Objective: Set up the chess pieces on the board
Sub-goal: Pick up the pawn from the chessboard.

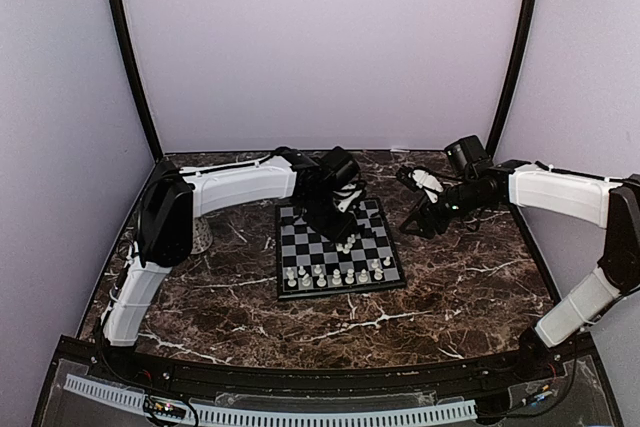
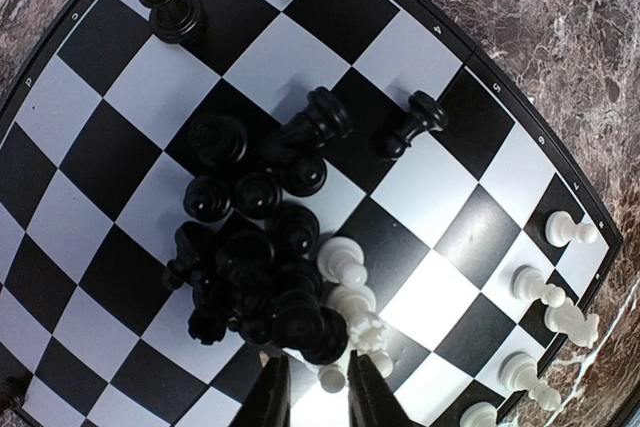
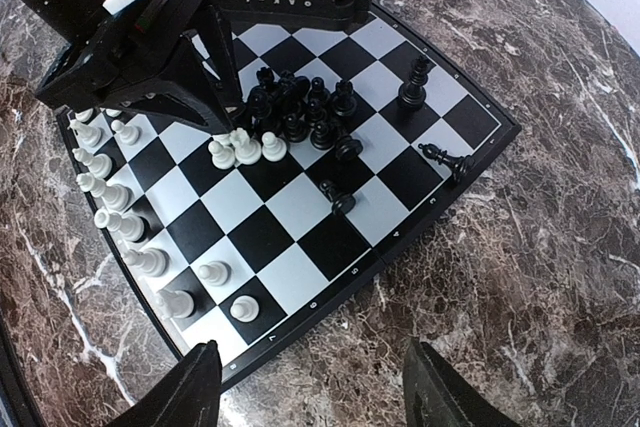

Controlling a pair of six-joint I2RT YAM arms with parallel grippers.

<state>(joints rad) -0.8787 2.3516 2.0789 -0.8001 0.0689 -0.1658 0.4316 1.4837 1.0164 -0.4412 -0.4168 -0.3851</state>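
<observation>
The left wrist view's bottom edge cuts the left tool (image 2: pixel 316 372) down to two finger stubs, and whether they pinch the small white piece (image 2: pixel 332 378) between them cannot be told. From above, that tool hides the board's (image 1: pixel 378 232) far middle squares, and the chess pieces (image 1: pixel 335 275) are too small to identify. The right tool (image 3: pixel 310 347) is cut off likewise.

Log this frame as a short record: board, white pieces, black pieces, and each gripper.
board: flat on the marble tabletop
white pieces: most upright along one edge, a few mid-board
black pieces: heaped mid-board, several toppled, a few apart
left gripper: over the heap, jaws narrow around a white piece, grip unclear
right gripper: open, empty, above the tabletop beside the board
</observation>
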